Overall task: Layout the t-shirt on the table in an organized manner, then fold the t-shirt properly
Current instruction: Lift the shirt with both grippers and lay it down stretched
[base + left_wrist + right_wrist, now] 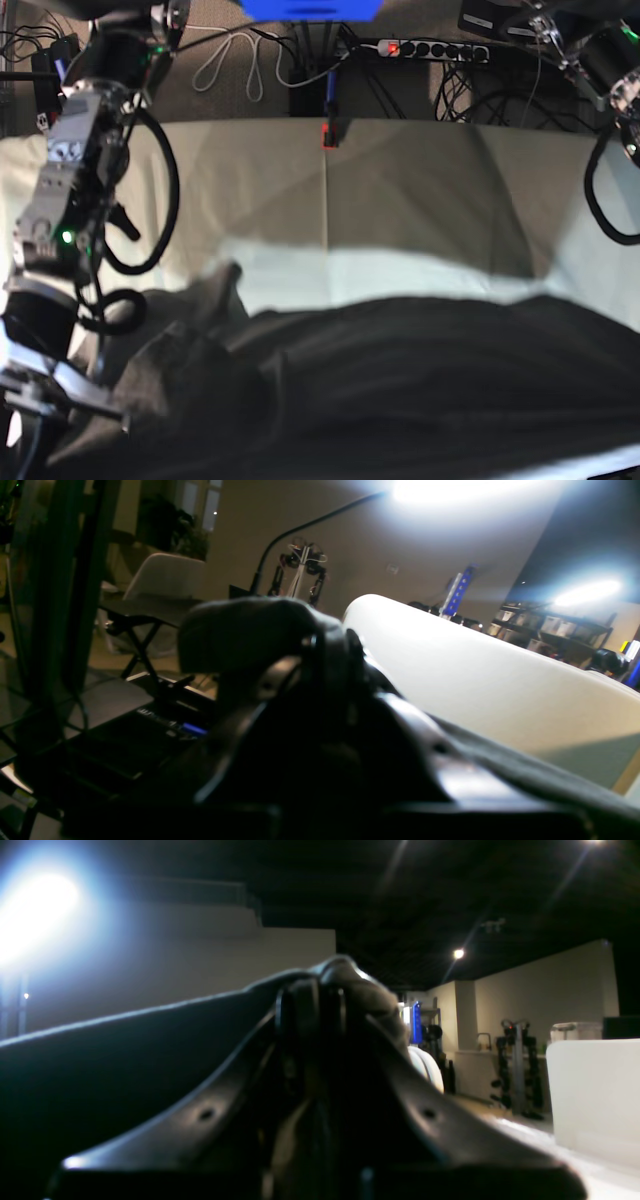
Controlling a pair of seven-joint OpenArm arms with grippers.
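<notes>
- Fabric of the t-shirt (400,390) stretched as a dark grey band across the near part of the tabletop (400,190), lifted at both ends, sagging in the middle.
- Left pincer (320,635) clenched on a bunched fold of the t-shirt; cloth wrapped over the fingertips, trailing off along the lower right edge of the left wrist view.
- Right pincer (315,985) clamped tight on the t-shirt as well; grey hem draped over the tips and running away as a taut dark sheet toward the left of the right wrist view.
- In the base view, neither pincer itself visible; only the right arm (70,210) standing beside the t-shirt's crumpled end, and part of the left arm (615,80) above the far corner of the tabletop.
- Beyond the t-shirt, bare pale green cover of the tabletop, creased, with a seam running back to a red clamp (327,135) at the far edge.
- Past that far edge: a power strip (430,47), loops of white cable (235,60) and dark cables on the floor.
- Behind the left pincer: a pale curved panel (475,680), a grey chair (160,585), a gooseneck lamp (300,527) and shelving (550,627).
- Behind the right pincer: a white box (592,1095) and a bright lamp glare (30,910).
- Shadow of the raised t-shirt falling across the far part of the tabletop.
</notes>
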